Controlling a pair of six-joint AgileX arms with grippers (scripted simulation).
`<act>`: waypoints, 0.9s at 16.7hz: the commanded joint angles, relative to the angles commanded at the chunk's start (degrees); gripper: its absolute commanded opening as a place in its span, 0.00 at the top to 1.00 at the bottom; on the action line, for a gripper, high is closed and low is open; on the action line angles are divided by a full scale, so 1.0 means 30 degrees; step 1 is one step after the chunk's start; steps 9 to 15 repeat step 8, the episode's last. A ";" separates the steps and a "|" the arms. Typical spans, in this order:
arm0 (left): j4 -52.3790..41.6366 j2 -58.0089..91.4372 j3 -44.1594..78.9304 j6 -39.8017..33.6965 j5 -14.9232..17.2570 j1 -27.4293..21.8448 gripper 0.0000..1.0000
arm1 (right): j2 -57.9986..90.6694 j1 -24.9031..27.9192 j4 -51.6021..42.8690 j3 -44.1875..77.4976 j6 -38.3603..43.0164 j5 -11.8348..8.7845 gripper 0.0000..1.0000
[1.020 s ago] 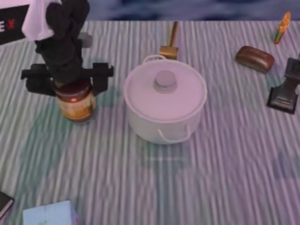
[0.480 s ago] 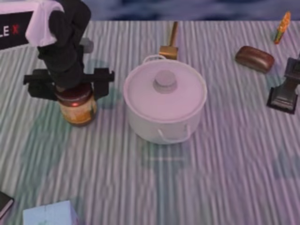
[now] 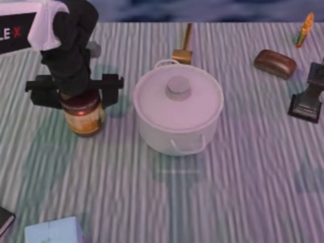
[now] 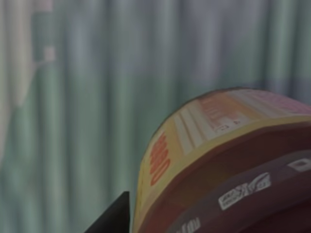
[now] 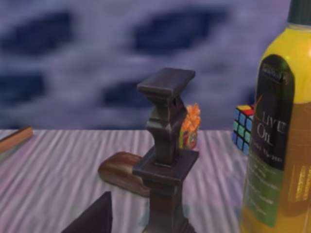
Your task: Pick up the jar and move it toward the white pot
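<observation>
The jar, with a dark brown lid and a yellow-orange label, stands upright to the left of the white pot, a small gap between them. My left gripper reaches down over the jar from above and is shut on it near the lid. In the left wrist view the jar fills the lower part, with one dark finger against its label. The pot has its lid on, with a greyish knob. My right gripper is parked off the top view's right side, one finger showing.
A wooden-handled mallet lies behind the pot. A brown loaf, a small orange item and a dark pedestal sit at the right. An olive oil bottle and a colour cube stand near the right gripper. A pale blue box is front left.
A second ago my left gripper and the jar shifted slightly toward the front and right; over the last half second nothing has moved.
</observation>
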 joint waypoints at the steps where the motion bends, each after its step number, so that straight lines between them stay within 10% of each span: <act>1: 0.0000 0.0000 0.0000 0.0000 0.0000 0.0000 0.10 | 0.0000 0.0000 0.0000 0.0000 0.0000 0.0000 0.00; 15: 0.0000 0.0000 0.0000 0.0000 0.0000 0.0000 0.00 | 0.0000 0.0000 0.0000 0.0000 0.0000 0.0000 0.00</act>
